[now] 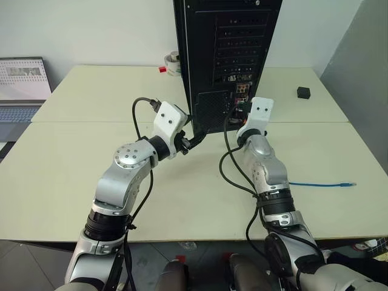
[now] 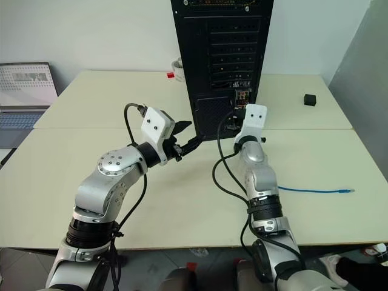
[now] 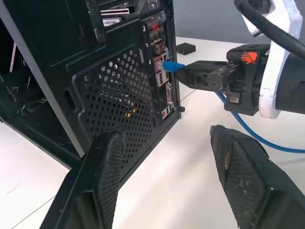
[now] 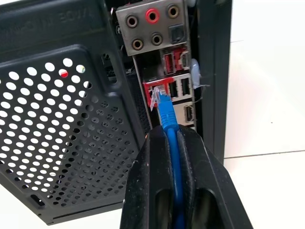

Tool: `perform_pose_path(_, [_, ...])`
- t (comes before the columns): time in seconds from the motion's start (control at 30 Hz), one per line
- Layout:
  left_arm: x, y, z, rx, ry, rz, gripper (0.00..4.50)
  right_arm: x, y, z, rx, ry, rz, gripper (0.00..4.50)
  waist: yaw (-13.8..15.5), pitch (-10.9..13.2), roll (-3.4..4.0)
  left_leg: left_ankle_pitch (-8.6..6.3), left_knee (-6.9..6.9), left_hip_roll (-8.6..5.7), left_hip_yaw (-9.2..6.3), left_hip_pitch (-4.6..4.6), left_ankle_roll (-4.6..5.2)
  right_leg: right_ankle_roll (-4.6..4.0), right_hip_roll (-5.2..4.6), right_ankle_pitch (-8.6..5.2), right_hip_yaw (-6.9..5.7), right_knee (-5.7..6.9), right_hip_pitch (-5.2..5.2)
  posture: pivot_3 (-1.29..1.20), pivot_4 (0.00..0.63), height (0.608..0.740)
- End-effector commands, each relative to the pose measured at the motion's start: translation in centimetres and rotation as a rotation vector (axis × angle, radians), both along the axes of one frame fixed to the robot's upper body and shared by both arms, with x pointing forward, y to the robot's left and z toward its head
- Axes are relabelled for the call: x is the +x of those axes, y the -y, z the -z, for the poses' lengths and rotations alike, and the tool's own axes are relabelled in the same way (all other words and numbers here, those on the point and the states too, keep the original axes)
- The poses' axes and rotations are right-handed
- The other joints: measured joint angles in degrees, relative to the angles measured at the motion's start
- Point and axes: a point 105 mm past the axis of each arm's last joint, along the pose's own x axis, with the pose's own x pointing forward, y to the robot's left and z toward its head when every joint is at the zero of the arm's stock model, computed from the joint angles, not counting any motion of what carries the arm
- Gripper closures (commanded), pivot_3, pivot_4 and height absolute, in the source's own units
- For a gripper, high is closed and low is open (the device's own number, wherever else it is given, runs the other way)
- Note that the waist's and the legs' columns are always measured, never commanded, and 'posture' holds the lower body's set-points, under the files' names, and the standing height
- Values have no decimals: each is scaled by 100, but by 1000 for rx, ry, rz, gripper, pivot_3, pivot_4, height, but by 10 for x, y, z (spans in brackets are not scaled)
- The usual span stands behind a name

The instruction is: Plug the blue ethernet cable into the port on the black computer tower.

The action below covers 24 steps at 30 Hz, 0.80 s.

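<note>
Left eye view: two tables pushed together, bearing one black tower upright near the far edge, rear panel turned toward the arms, presumably to keep the ports within reach. Two pincers. Left pincer partly open and empty, poised just beside the mesh grille, likely on standby to steady the case. Right pincer clamped shut on the one blue cable just behind its plug, plug tip at the red-framed port, seemingly partly entered. Rest of cable trailing across the near table, far plug lying free.
</note>
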Motion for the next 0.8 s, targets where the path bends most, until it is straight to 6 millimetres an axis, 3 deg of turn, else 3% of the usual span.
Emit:
perform_pose_path(0.03, [-3,-1,-11,7,58,5,1503,1,-10,-19,-11,68,-26,4500,0,0,0,0,-1,0,1,0,0,0,0,0,1,0,0,0,150,740])
perform_pose_path(0.8, [-4,2,-14,-8,59,9,1503,10,-15,-25,-25,78,-29,4500,-51,0,1,1,-1,8,9,8,-2,-6,1,4,7,3,-1,0,150,740])
